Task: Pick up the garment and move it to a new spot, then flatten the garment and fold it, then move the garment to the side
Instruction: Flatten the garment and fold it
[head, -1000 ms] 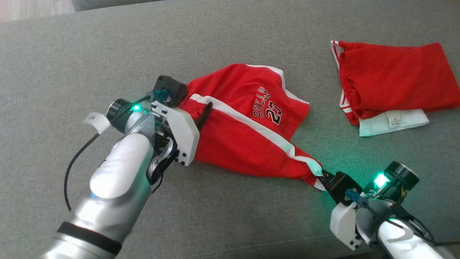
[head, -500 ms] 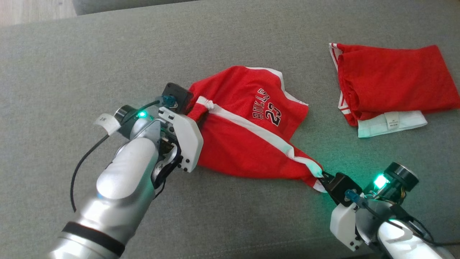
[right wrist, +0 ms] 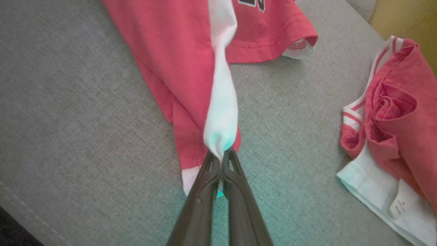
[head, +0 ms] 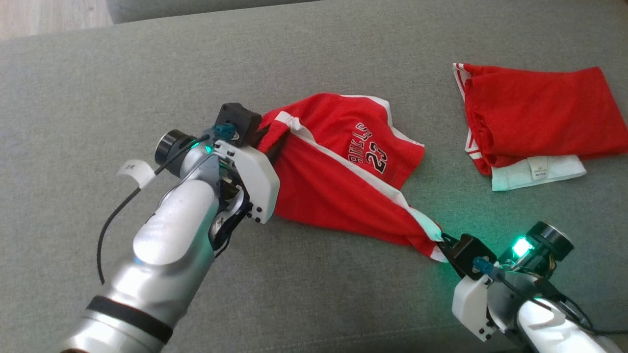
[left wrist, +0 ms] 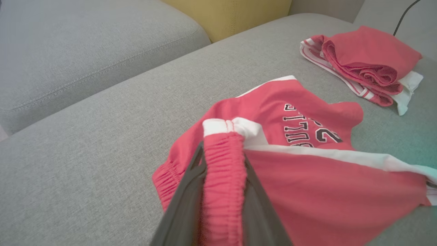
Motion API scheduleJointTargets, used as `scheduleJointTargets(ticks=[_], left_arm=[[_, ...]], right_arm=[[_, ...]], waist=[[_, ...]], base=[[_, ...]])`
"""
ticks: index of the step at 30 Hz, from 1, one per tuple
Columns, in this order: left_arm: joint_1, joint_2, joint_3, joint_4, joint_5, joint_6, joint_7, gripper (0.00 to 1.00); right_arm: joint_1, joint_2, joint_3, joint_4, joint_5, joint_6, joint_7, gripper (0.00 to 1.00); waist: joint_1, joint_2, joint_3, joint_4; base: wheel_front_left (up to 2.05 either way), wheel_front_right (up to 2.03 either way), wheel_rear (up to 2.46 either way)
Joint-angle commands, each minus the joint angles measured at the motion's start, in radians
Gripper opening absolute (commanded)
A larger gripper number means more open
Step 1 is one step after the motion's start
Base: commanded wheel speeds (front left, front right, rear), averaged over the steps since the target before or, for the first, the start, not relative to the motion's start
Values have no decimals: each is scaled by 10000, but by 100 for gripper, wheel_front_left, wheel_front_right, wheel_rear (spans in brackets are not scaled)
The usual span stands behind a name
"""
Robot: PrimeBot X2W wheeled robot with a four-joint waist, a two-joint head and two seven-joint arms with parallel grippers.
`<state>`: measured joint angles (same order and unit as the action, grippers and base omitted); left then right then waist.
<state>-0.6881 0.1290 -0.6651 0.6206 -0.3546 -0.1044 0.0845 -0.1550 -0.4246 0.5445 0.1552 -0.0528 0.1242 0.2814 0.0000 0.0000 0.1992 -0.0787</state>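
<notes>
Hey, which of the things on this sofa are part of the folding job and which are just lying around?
In the job: red shorts; left gripper clamped on their elastic waistband; right gripper pinching their white-striped corner.
Lying about: folded red and white clothes pile; yellow cushion behind.
</notes>
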Motion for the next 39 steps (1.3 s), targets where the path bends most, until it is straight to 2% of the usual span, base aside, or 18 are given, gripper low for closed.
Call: scheduleJointTargets(ticks=[1,2,4,9,15,19,25,33,39], left_arm=[[-606,187,370,-303,-64,51,-125,27],[-608,176,380,-300,-87,46,-224,24],[-607,167,432,-316,-135,60,-456,0],[-495,214,702,-560,-317,127,-1329,0],[-126,485,1086,-1174,-615,137,-2306,0],[169,725,1377,-1804,-860,105,-2828,0],[536,1061,1827,-2945,-1052,145,-3236,0],[762,1234,2670,-4840,-978,674,-3430,0],[1229,1367,2832,-5634,-949,952,-3403,0]], right_arm=[[-227,-82,21,-260,60,65,-77,0],[-221,-70,0,-257,70,65,-80,0],[-218,-36,-75,-275,88,65,-106,0],[-235,65,-679,-370,233,65,-369,0],[-594,360,-2168,-648,826,65,-909,0],[-1282,202,-2715,-809,1040,65,-1256,0],[-2853,-437,-2397,-754,1205,65,-1777,0],[-5296,-1168,-1797,-537,1426,65,-2152,0],[-5509,-1497,-1655,-911,1661,65,-1618,0]], waist=[[0,0,-14,11],[0,0,-31,21],[0,0,-75,43],[0,0,-297,168],[0,0,-816,404],[0,0,-1247,542],[0,0,-1971,668],[0,0,-2608,799],[0,0,-2805,818]], base=[[0,0,0],[0,0,0],[0,0,0],[0,0,0],[0,0,0],[0,0,0],[0,0,0],[0,0,0],[0,0,0]])
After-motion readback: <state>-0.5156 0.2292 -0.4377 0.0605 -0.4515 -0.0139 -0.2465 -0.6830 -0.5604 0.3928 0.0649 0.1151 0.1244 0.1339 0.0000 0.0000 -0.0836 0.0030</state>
